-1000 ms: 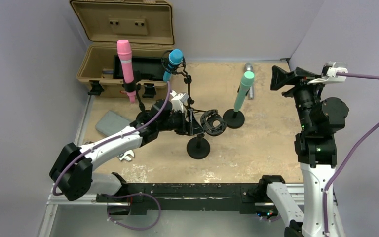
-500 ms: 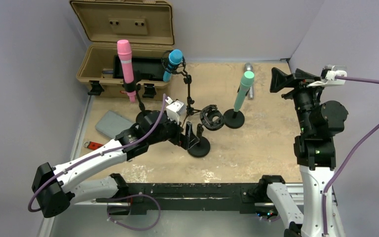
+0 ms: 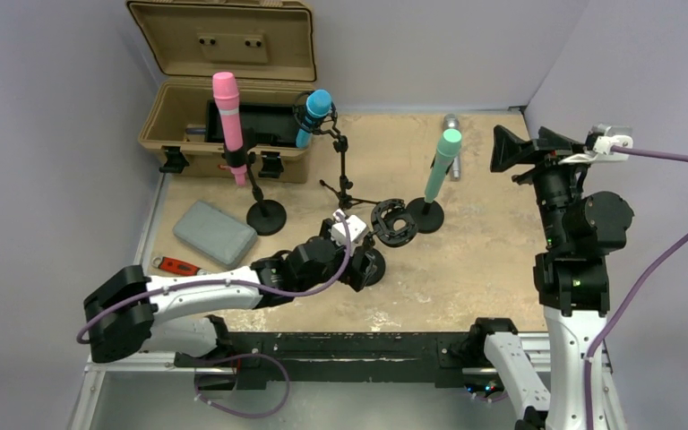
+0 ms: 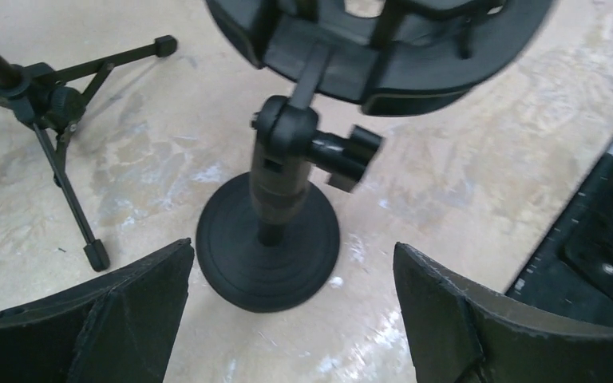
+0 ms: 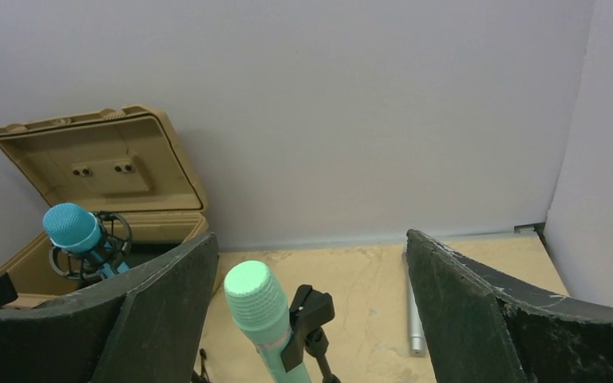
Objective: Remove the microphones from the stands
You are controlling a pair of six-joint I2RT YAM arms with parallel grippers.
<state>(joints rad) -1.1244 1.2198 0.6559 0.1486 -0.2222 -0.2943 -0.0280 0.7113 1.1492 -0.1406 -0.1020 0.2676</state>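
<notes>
Three microphones stand upright in the top view: a pink one [image 3: 227, 115] on a round-base stand, a blue one [image 3: 316, 108] in a shock mount on a tripod, and a green one [image 3: 442, 159] clipped to a round-base stand [image 3: 425, 216]. An empty black shock mount [image 3: 391, 222] sits on a short stand [image 3: 369, 266]. My left gripper [image 3: 356, 266] is open and low, its jaws either side of that stand's base [image 4: 267, 254]. My right gripper [image 3: 512, 148] is open, raised, right of the green microphone [image 5: 260, 313], which shows between its jaws [image 5: 311, 237].
An open tan case [image 3: 221, 90] stands at the back left. A grey pouch [image 3: 215, 232] and a red tool [image 3: 177, 266] lie at the left. A silver rod [image 3: 451, 126] lies at the back, also in the right wrist view [image 5: 414, 307]. The tripod's legs [image 4: 62, 120] spread left of the short stand.
My left arm has pulled back toward the near edge and dropped low, ending at the base of the empty shock-mount stand. The right arm has barely moved.
</notes>
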